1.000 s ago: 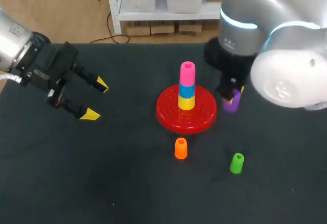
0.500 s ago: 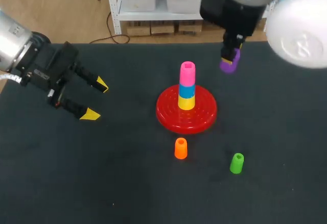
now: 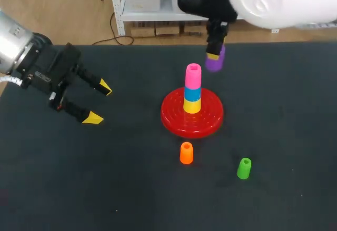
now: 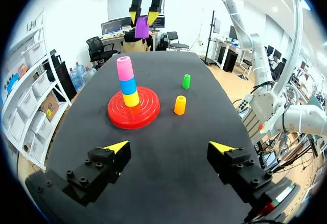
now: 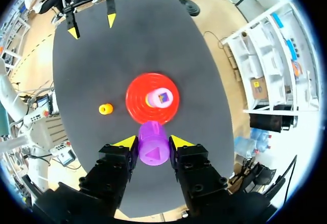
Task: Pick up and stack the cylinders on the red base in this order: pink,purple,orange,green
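Dark worktop (image 3: pixel 105 178) carries base (image 3: pixel 210 121) and pink-topped stack (image 3: pixel 192 89). Right end effector (image 5: pixel 153 142) clamps purple cylinder (image 5: pixel 152 151) aloft, likely to stack it; left end effector (image 3: pixel 99 102) gapes.

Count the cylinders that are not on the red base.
3: the purple cylinder held in the right end effector, the orange cylinder and the green cylinder standing on the table near the red base. None seem hidden.

A high gloss is shown by the round red plastic base (image 3: pixel 208 123), light being caught on its ridged rings, while the dark table covering (image 3: pixel 131 189) is seen as matt. The small purple plastic cylinder (image 3: pixel 214 62), the orange plastic cylinder (image 3: pixel 186 153) and the green plastic cylinder (image 3: pixel 244 168) are seen smooth, with a soft sheen.
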Tool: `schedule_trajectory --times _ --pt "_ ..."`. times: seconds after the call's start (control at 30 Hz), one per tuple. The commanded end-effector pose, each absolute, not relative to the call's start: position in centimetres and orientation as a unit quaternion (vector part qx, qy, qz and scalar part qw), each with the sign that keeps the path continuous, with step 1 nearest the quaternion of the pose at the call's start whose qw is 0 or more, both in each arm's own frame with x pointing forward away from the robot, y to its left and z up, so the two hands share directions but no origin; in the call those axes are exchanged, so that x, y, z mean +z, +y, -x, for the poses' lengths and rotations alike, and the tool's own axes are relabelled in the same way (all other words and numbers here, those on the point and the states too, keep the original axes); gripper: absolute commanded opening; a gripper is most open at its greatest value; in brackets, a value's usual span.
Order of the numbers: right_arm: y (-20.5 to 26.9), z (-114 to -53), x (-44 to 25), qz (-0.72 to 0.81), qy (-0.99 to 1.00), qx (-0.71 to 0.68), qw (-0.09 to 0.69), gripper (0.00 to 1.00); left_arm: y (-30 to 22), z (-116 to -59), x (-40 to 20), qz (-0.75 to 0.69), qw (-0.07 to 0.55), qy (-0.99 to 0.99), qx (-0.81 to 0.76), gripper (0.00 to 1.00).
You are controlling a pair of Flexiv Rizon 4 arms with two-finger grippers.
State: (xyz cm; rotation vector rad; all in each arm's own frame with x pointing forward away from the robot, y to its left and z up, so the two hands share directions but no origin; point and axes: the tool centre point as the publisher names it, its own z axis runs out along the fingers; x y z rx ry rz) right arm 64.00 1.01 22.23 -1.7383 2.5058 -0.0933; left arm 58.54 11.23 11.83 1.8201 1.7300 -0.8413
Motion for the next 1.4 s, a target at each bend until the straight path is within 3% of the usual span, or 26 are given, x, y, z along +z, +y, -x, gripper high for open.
schedule_trajectory --times 0.03,1.4 --pt "1.9 -64.7 21.4 0.573 0.819 -0.025 0.022 0.00 11.4 -58.4 11.7 -0.667 0.247 0.632 -0.308 1.00" --pt "4.5 -67.4 19.1 0.605 0.796 0.003 -0.009 0.00 11.4 -58.4 11.7 -0.667 0.247 0.632 -0.308 1.00"
